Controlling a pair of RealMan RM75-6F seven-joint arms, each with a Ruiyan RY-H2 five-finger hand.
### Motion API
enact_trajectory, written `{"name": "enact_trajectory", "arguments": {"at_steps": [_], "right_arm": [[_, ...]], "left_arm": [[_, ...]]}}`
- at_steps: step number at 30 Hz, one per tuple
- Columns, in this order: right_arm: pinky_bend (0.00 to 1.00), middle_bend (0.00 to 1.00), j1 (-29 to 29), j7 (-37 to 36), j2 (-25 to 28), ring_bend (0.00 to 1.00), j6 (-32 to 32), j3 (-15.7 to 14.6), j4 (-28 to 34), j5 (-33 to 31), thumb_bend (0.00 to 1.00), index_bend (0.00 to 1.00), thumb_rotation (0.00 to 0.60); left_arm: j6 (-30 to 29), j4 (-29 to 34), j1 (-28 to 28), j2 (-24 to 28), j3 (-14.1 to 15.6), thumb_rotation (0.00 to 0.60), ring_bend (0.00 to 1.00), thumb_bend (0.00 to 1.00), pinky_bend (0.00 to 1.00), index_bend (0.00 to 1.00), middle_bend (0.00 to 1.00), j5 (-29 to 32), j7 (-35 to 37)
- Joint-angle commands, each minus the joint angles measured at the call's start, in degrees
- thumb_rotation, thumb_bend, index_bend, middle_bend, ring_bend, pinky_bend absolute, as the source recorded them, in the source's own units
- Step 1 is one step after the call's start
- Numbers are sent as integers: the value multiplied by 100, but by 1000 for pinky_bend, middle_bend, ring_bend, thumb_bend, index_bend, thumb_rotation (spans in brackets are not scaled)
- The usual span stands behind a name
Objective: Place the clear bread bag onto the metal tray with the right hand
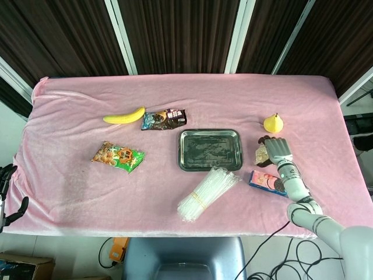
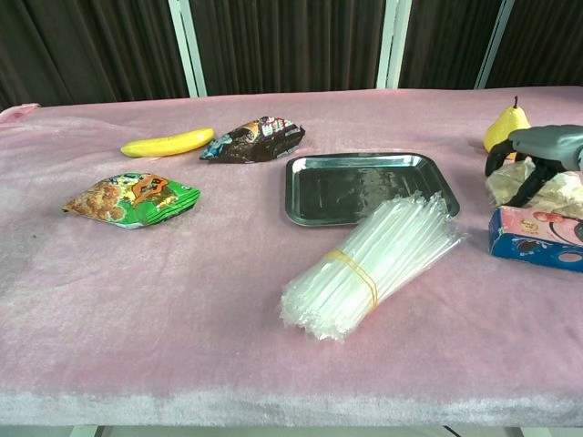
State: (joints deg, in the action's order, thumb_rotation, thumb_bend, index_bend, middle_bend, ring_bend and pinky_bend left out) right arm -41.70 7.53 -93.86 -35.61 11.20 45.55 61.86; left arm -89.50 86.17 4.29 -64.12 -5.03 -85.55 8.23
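The clear bread bag (image 1: 261, 154) lies right of the empty metal tray (image 1: 210, 149), between a pear and a cookie box. My right hand (image 1: 278, 150) hovers right over the bag, back up, fingers arched down around its far and left sides. In the chest view the hand (image 2: 539, 146) covers the bag (image 2: 557, 193) from above, dark fingers (image 2: 497, 160) spread and reaching its left edge; the bag still rests on the cloth. The tray (image 2: 364, 187) sits just left of it. My left hand (image 1: 6, 195) hangs off the table's left edge, fingers apart, holding nothing.
A yellow pear (image 1: 273, 123) stands behind the bag and a blue-pink cookie box (image 1: 265, 181) lies in front of it. A bundle of clear straws (image 1: 207, 192) overlaps the tray's front edge. A banana (image 1: 124, 116), a dark snack bag (image 1: 164, 119) and a green snack bag (image 1: 118, 156) lie to the left.
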Motion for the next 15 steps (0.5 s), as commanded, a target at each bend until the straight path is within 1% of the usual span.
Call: {"name": "enact_trajectory", "arguments": {"at_steps": [1, 3, 4, 6, 9, 11, 13, 15], "right_arm": [[644, 589, 95, 300, -151, 595, -501, 14, -77, -37, 718, 748, 600], [678, 627, 169, 369, -199, 626, -806, 82, -49, -67, 837, 826, 600], [685, 633, 211, 390, -199, 630, -978, 142, 24, -97, 872, 850, 600], [688, 638, 292, 300, -204, 634, -1435, 304, 218, -90, 907, 860, 600], [689, 641, 369, -75, -220, 637, -2101, 561, 564, 37, 929, 862, 600], [689, 641, 361, -471, -223, 638, -2520, 740, 847, 228, 929, 862, 600], [689, 641, 267, -836, -230, 638, -2782, 870, 1066, 466, 929, 862, 600], [690, 641, 137, -1096, -278, 638, -2915, 986, 1187, 628, 929, 862, 600]], "left_arm": [[-12, -2, -7, 2, -2, 600, 58, 412, 343, 104, 81, -1, 9], [-19, 0, -11, 3, -2, 600, 58, 413, 343, 104, 81, -5, 12], [-23, -1, -11, 1, -2, 600, 58, 413, 343, 105, 81, -8, 9], [-21, 0, -10, -1, -4, 600, 58, 412, 343, 104, 81, -8, 3], [-7, 5, -2, -4, -5, 600, 58, 411, 343, 105, 81, -7, -10], [5, 8, 6, -6, -2, 600, 58, 412, 343, 105, 81, -12, -27], [14, 9, 12, -7, 2, 600, 58, 412, 343, 105, 81, -21, -38], [19, 10, 17, -10, 0, 600, 58, 413, 343, 105, 81, -21, -43]]}}
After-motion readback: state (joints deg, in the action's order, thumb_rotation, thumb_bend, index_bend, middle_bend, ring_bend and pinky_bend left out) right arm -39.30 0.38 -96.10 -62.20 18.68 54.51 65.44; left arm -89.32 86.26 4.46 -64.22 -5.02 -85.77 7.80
